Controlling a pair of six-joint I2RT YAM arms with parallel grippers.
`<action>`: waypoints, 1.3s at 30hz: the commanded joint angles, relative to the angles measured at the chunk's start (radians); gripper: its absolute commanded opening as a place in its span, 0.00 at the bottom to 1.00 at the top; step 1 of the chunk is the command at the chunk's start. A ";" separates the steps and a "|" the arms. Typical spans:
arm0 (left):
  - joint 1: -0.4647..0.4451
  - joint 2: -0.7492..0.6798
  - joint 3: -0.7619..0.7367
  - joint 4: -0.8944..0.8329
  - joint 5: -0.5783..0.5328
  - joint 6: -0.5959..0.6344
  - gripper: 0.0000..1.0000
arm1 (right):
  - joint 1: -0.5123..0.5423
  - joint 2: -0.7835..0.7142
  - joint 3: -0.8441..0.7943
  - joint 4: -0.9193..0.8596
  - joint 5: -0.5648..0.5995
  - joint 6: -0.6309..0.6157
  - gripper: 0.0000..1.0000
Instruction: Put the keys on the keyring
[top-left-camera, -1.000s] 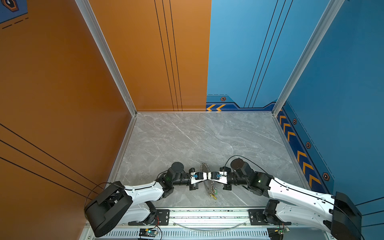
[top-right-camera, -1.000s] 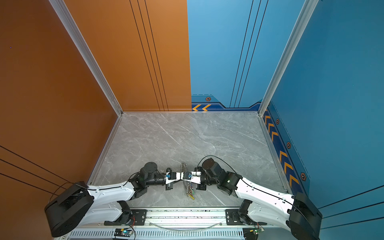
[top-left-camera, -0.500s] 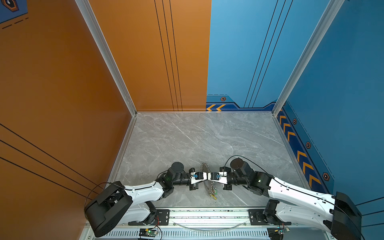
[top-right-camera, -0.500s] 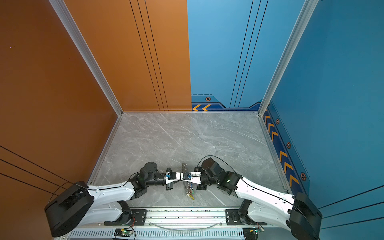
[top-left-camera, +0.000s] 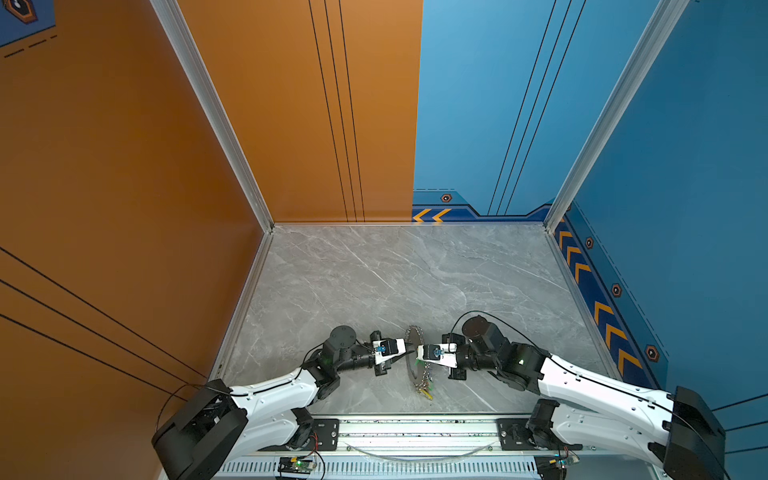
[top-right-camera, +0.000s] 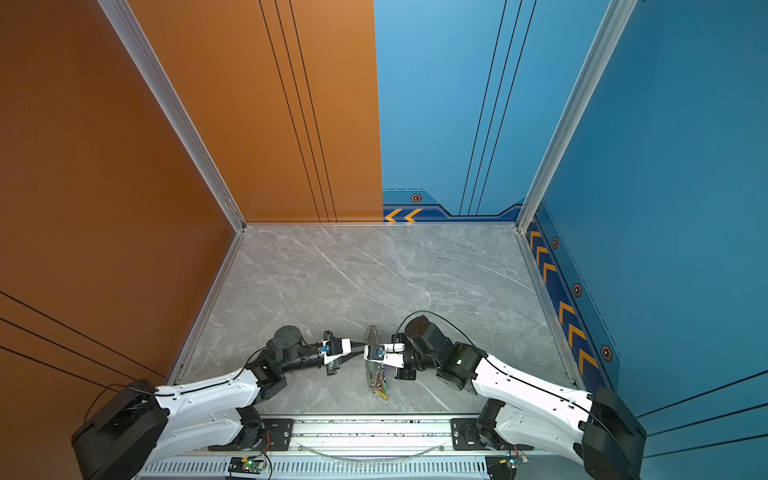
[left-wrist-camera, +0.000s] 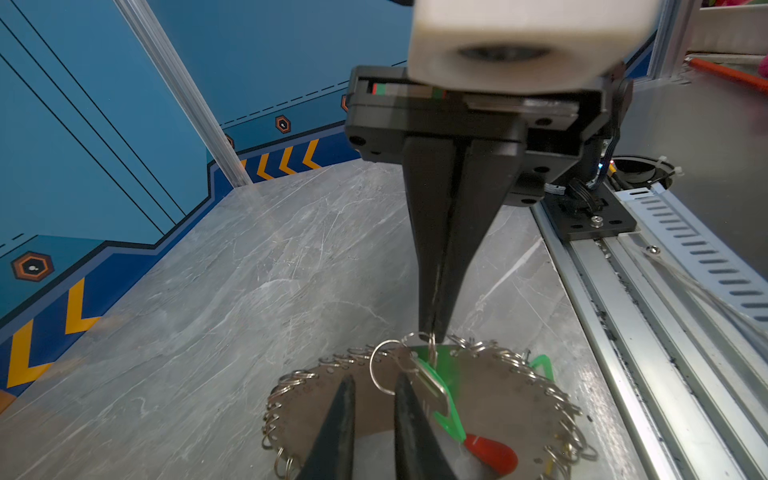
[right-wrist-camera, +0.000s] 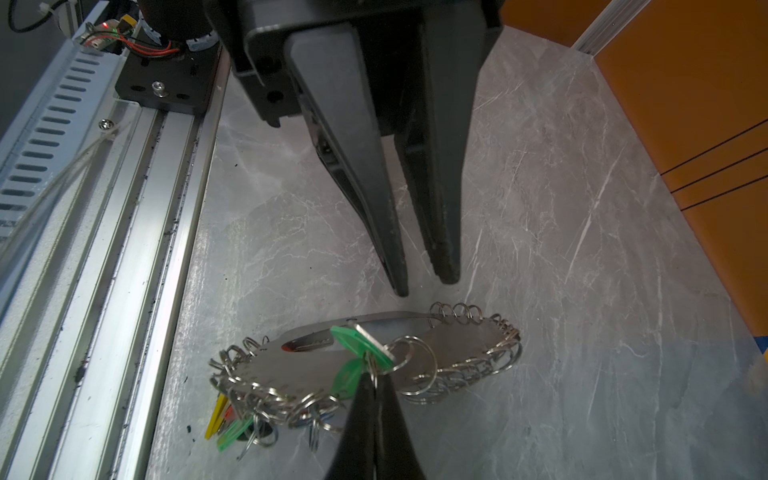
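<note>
Left hand (right-wrist-camera: 424, 284) has opened a little and holds nothing. Right hand (left-wrist-camera: 432, 336) pinches the green plastic key's (left-wrist-camera: 440, 399) ring, at the flat tan keyring's (left-wrist-camera: 498, 399) edge on the grey counter (right-wrist-camera: 540, 249).

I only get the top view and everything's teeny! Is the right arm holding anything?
Observer: Yes, the right gripper has its jaws shut on a small silver ring at the rim of the tan flat oval keyring.
Operator: And the left one?
Observer: The left gripper has its jaws apart, gripping nothing.
Operator: Any keys near?
Observer: A green plastic key with a silver metal piece sits right beside that ring.
</note>
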 joint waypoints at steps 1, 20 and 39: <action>0.008 0.020 0.005 0.022 0.007 -0.027 0.23 | -0.005 -0.013 0.018 -0.006 -0.047 -0.034 0.00; 0.018 0.119 0.069 -0.018 0.220 -0.098 0.35 | 0.033 -0.001 0.015 -0.042 -0.006 -0.108 0.00; 0.019 0.177 0.109 -0.070 0.296 -0.101 0.21 | 0.044 -0.021 -0.004 -0.012 0.038 -0.121 0.00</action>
